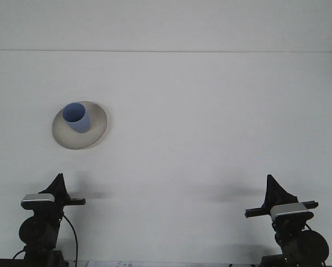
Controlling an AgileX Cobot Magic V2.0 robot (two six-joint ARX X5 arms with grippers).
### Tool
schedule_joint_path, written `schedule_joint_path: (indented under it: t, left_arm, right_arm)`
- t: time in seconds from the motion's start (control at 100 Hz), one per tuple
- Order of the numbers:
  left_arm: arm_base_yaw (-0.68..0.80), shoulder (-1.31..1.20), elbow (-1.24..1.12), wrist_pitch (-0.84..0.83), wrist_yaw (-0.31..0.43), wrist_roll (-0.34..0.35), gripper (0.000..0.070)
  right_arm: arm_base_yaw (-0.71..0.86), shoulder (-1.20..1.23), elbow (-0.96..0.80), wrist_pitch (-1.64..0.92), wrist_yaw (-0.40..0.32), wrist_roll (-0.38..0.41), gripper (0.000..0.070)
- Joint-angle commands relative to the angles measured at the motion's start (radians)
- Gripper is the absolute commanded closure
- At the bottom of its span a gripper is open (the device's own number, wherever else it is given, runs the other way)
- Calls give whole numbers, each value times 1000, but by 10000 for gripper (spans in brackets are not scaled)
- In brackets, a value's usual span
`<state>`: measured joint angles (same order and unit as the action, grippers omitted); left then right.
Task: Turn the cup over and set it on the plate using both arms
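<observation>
Cup (77, 117) far beyond left tool (58, 183)

cup (77, 117) upright on plate (97, 133), table's (210, 122) left

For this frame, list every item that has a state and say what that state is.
Cup: upright, mouth up, standing on the plate.
Plate: flat on the table, holding the cup.
Left gripper: near the front edge, away from the plate, holding nothing.
Right gripper: near the front edge, far from the cup, holding nothing.
</observation>
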<state>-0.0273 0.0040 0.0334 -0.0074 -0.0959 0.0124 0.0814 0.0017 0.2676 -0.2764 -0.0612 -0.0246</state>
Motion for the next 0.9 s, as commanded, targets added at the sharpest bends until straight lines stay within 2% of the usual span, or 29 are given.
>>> schedule_joint_path:
  t: [0.0,0.29,0.45,0.61,0.89]
  left_arm:
    - [1,-1,-19,12,-1,-2,684]
    - [1,-1,-19,11,-1,-2,684]
    - [1,-1,-19,11,-1,-2,684]
    - [1,-1,-19,11,-1,-2,684]
    - [1,-1,-19,11,-1,-2,684]
  right_arm:
    - [-71,0,-64,69,-57,-13,694]
    - [-132,0,-254,217,-70,3,694]
    - [-133,0,-255,190,-52,3,694]
    - [-133,0,-255,177,-10,58,694]
    - [-132,0,-255,174,-17,71,694]
